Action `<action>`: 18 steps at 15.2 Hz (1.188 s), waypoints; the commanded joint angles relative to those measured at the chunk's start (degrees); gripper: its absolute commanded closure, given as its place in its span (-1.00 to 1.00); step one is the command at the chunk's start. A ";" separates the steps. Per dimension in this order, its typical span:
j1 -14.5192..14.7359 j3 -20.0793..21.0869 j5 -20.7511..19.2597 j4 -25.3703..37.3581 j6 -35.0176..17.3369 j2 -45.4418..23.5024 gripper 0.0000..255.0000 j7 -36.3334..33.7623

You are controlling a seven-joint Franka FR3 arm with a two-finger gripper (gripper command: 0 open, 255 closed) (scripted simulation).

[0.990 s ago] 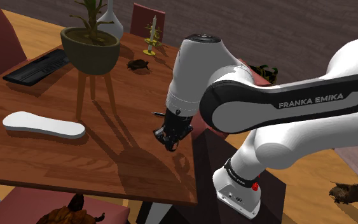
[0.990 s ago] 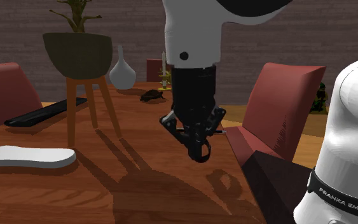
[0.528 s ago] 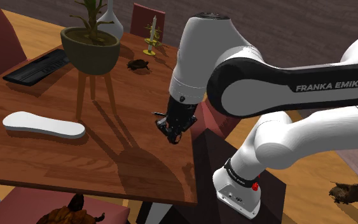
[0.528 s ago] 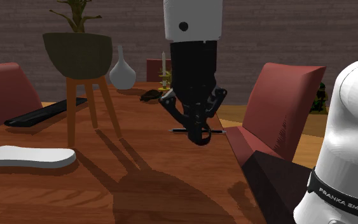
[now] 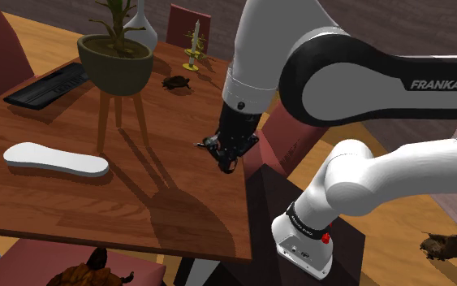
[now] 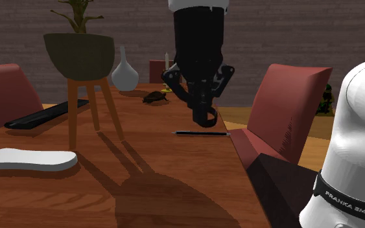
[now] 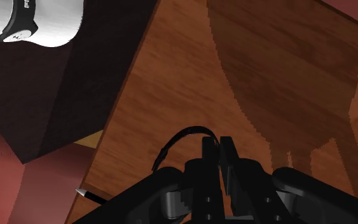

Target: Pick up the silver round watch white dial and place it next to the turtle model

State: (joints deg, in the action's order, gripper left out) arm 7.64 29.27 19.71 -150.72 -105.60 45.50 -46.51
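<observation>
My gripper (image 5: pixel 227 157) hangs above the wooden table (image 5: pixel 72 203) near its edge on the shoulder view's right, shut on the watch (image 6: pixel 207 119). The watch looks like a thin dark loop dangling under the fingertips (image 6: pixel 201 103). In the wrist view its band (image 7: pixel 182 135) arcs out from between the closed fingers (image 7: pixel 208 147), well above the tabletop. The small dark turtle model (image 5: pixel 177 82) (image 6: pixel 153 97) sits at the far end of the table, beyond the gripper.
A thin dark pen (image 6: pixel 200 133) lies on the table below the gripper. A potted plant on a wooden stand (image 5: pixel 118 65), a black keyboard (image 5: pixel 48 86), a white flat piece (image 5: pixel 56 160), a vase (image 6: pixel 124 72) and a candlestick (image 5: pixel 192 49) share the table. Red chairs (image 6: pixel 284 110) stand around.
The gripper has risen off the table with the watch, nearly straight up. The pen stays on the table.
</observation>
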 commanded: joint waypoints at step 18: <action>-14.33 -7.23 -13.96 18.36 -5.91 -25.43 1.00 10.91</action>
State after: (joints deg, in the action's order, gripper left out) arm -5.90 22.04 6.72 -134.31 -110.97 22.62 -35.74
